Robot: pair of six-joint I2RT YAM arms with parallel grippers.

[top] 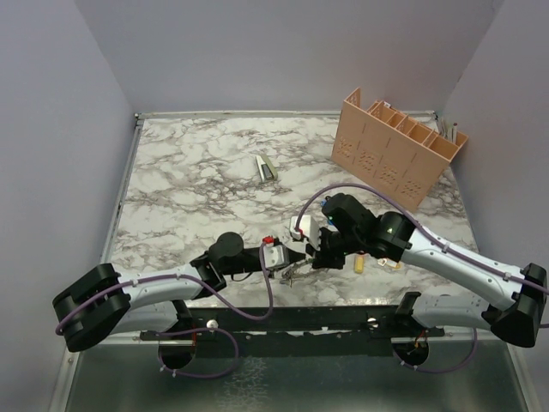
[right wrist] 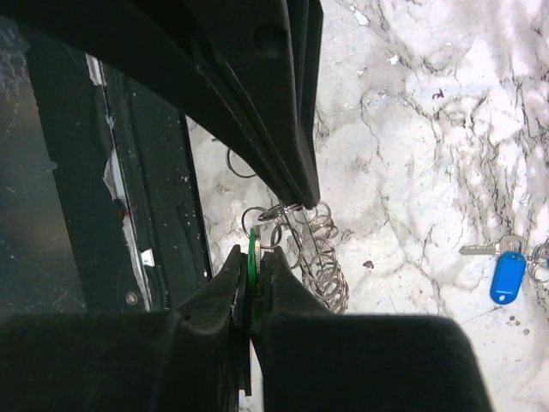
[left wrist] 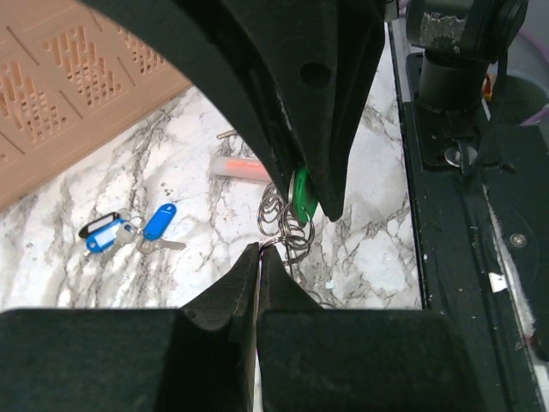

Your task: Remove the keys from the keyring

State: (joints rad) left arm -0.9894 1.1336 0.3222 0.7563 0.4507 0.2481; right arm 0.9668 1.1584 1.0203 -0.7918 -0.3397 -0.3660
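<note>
Jaws of both arms meet well above the near edge of the counter [top: 214,172] in the top view, with the keyring [top: 294,271] strung between them.

From the left wrist, my left jaws are pressed together on a thin loop of the keyring, probably to anchor it. Two blue keys [left wrist: 159,221] lie loose on the counter nearby, already off.

From the right wrist, my right jaws clamp the green key [right wrist: 252,256] edge-on beside the coil. I judge this grip lets me wind it off against the left's hold.

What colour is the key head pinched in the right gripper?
Green key head in the right gripper; clearest in the right wrist view.
</note>
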